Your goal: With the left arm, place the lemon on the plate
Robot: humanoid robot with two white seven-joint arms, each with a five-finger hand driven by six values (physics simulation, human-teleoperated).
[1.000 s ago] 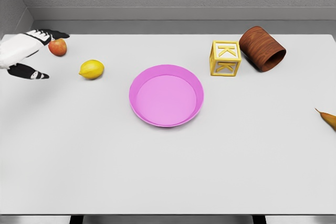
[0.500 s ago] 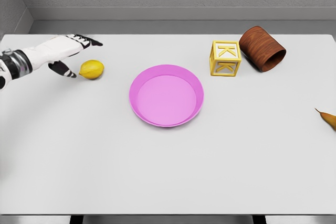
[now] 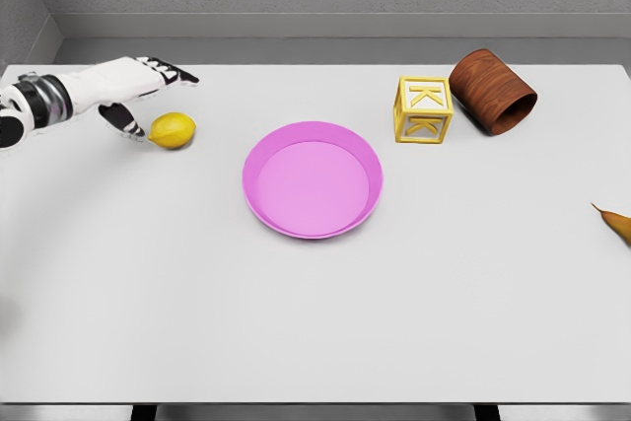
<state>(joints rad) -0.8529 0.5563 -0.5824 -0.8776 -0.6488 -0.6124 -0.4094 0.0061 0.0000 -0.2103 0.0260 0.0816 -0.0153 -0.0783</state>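
The yellow lemon (image 3: 173, 130) lies on the white table, left of the pink plate (image 3: 264, 207). My left hand (image 3: 148, 96) reaches in from the left edge and hovers just above and left of the lemon. Its fingers are spread open, the thumb (image 3: 124, 120) beside the lemon's left end and the other fingers (image 3: 174, 73) stretched out behind it. The hand holds nothing. The plate has nothing on it. The right arm does not show.
A yellow letter block (image 3: 424, 109) and a brown wooden cylinder on its side (image 3: 491, 92) stand at the back right. An orange-brown object (image 3: 616, 223) pokes in at the right edge. The left hand hides the red apple seen earlier.
The left hand has moved right from the table's left edge to the lemon, covering the apple. In the last half second it shifted only a little further right and up.
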